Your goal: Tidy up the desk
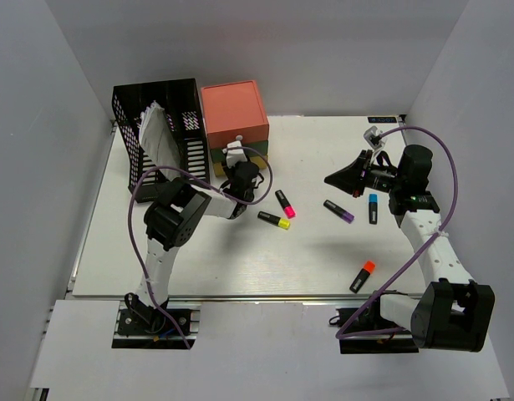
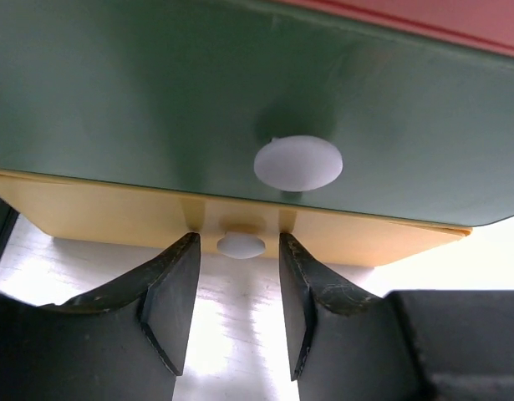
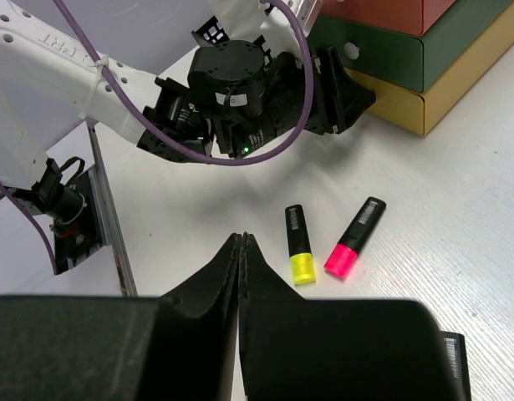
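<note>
The white desk carries several highlighters: yellow, pink, purple, blue and orange. My left gripper is pressed up to the small drawer unit. It is open, with its fingers on either side of the yellow bottom drawer's white knob, and a gap shows on both sides. The green drawer's knob sits just above. My right gripper is shut on nothing and hangs over the desk right of centre. The yellow highlighter and the pink one lie ahead of it.
A black mesh file rack holding papers stands at the back left, next to the coral, green and yellow drawer unit. A small clip-like object lies at the back right. Aluminium rail edges the desk.
</note>
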`<state>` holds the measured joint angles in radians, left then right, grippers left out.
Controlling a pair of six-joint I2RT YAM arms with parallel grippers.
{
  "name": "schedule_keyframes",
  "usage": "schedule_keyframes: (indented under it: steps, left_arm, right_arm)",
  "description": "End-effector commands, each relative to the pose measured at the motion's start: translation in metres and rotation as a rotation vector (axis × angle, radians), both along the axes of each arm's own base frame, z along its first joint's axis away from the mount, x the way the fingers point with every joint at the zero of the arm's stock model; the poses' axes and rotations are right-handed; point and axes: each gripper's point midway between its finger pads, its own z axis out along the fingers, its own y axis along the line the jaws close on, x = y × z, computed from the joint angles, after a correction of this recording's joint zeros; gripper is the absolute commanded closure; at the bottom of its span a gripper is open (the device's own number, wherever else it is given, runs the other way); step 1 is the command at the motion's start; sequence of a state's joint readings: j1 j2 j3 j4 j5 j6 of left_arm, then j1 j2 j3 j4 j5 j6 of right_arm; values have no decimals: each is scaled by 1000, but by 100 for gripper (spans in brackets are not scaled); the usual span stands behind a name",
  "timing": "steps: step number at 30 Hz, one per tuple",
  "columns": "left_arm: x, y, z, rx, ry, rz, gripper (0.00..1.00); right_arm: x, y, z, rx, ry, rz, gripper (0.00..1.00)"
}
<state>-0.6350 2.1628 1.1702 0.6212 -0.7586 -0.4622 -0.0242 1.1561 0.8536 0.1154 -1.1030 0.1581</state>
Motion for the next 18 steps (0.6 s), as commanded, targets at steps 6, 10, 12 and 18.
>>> schedule_keyframes:
  steps: [6,10,12,18]
  left_arm:
    - [8,-8,9,-29,-21,-2,50]
    - [8,-9,11,-30,-24,-4,61]
    - [8,-8,10,-29,-23,-3,67]
    - [7,-8,9,-33,-19,-2,79]
  right_arm:
    - [0,-1,3,7,-27,11,100]
    - [0,-1,3,6,-27,9,100]
    - [0,-1,3,6,-27,6,100]
    - [0,-2,3,6,-27,6,100]
